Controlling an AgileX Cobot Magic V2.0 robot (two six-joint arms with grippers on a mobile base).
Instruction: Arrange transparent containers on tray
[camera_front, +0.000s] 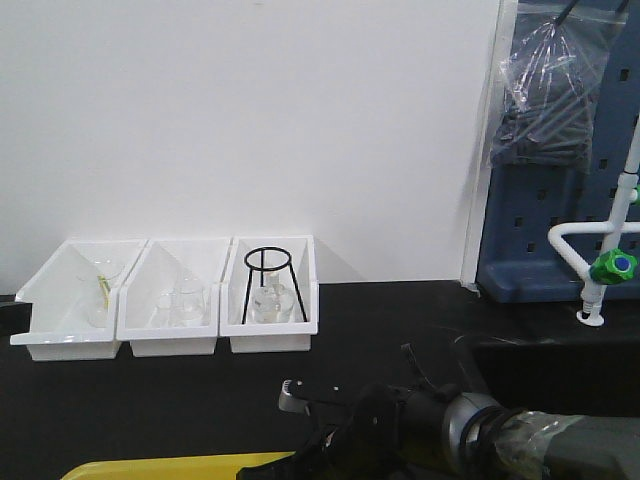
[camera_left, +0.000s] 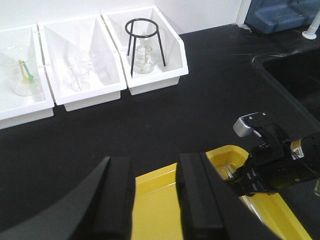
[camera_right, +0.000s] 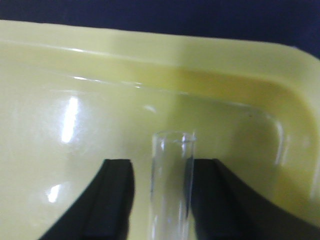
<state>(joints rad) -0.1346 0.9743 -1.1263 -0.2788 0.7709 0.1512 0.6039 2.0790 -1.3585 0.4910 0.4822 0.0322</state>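
Between the R gripper (camera_right: 162, 200) fingers you have 1 clear test tube (camera_right: 171, 185), lying flat, round rim toward the tray corner; dark pads (camera_right: 112, 200) sit parted on both sides, with a gap on the left, tube doesn't look clamped.
- Tube position: on the yellow tray (camera_right: 150, 65) floor, near a rounded corner, inside the raised rim.
- R arm: in the L wrist view it reaches down over the tray's right side (camera_left: 280, 165); tube itself shows there, lying on the tray below the gripper.
- L gripper (camera_left: 156, 200): fingers parted, nothing between them, hanging above the tray's near-left part, yellow showing in the gap.
- Tray: on black benchtop (camera_left: 100, 135), front edge of bench; in the front view you get only a yellow strip at the bottom.
- 3 white bins (camera_left: 80, 65) in a row at the back against the wall, well apart from tray. L bin: glass beaker (camera_left: 20, 75) w/ a yellow-green item inside. Mid bin: small clear vessels (camera_left: 80, 75). R bin: black wire tripod stand (camera_left: 145, 45) over a glass flask (camera_left: 145, 60).
- Far right: blue pegboard (camera_front: 550, 220), white lab tap w/ green knob (camera_front: 612, 265), plastic bag (camera_front: 545, 90) hanging.
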